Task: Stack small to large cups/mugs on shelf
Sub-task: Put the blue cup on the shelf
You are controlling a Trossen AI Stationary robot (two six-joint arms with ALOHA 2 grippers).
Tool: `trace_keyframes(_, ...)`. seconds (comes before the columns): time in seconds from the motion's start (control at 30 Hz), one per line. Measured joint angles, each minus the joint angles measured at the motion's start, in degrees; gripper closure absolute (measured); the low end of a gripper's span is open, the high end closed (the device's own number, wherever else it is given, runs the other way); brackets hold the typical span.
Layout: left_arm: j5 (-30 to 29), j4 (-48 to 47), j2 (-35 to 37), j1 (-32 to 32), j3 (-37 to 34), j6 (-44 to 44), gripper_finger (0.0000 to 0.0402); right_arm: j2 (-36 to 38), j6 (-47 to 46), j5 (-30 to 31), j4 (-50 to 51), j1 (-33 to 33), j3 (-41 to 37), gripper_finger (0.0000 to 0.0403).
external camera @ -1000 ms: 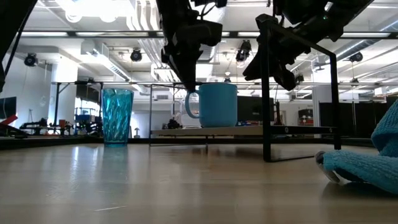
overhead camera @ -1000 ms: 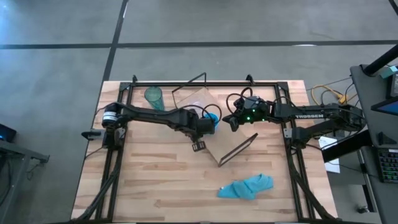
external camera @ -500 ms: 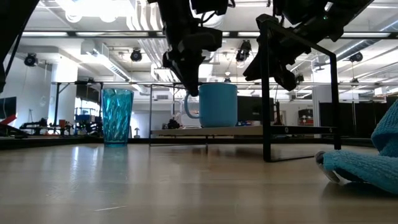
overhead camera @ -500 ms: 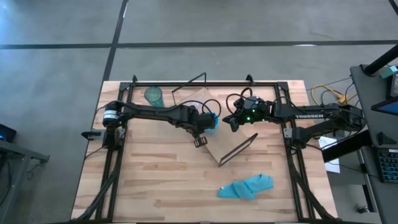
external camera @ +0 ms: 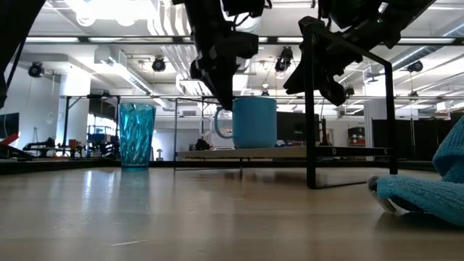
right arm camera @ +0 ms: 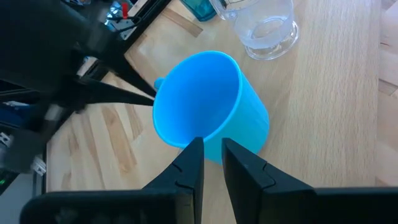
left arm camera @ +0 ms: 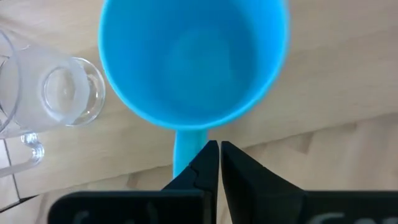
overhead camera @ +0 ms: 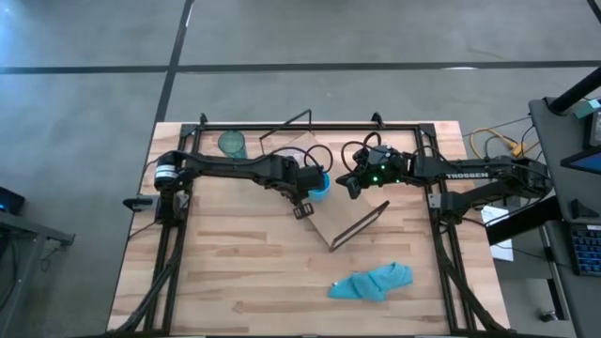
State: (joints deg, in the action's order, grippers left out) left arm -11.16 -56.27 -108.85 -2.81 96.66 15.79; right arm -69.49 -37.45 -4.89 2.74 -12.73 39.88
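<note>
The bright blue mug (overhead camera: 321,184) stands upright on the light-wood shelf board (overhead camera: 346,212), which rests on black wire frame ends (external camera: 312,109). A small clear glass cup (left arm camera: 71,93) stands on the board beside the mug. The teal tumbler (overhead camera: 232,144) stands on the table at the far left. My left gripper (left arm camera: 216,149) is shut, pointing down right at the mug's handle. My right gripper (right arm camera: 212,146) hovers just to the right of the mug, its fingers a narrow gap apart and holding nothing. My left gripper comes from above with its fingers shut and pointing down. The outer side of one finger (left arm camera: 205,158) lies right against the mug's handle (left arm camera: 185,152); I cannot tell whether it presses on it. The mug stands upright on the shelf board.
A crumpled blue cloth (overhead camera: 371,282) lies near the table's near edge, right of centre. The shelf's raised wire frame ends (overhead camera: 286,122) stand at both ends of the slanted board. A black frame runs around the table's edges.
My left gripper has moved a little toward the table's far edge, closing in on the mug's handle, and has stayed shut. The mug, the glass cup and the tumbler stand where they were.
</note>
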Motion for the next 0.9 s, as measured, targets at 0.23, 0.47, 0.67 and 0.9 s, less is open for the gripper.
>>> trace_keyframes(0.23, 2.25, -0.55, 6.86, 0.0, 3.23, 0.37, 0.0398, 0.43, 0.3, -0.05, 0.0, -0.04, -0.02, 0.0351)
trace_keyframes(0.47, -5.82, -9.69, 14.01, -2.32, 3.11, -0.05, 0.0398, 0.82, -2.41, -3.32, 0.11, 0.06, -0.02, 0.0351)
trace_keyframes(0.67, -7.06, -17.83, 16.33, -5.37, 2.86, 0.32, 0.0398, 0.83, -3.11, -4.5, 0.04, 0.08, -0.02, 0.0351)
trace_keyframes(0.9, -7.82, -22.92, 16.51, -10.12, 0.71, -0.05, 0.038, 0.83, -5.55, -6.11, 0.02, 0.07, -0.02, 0.0351)
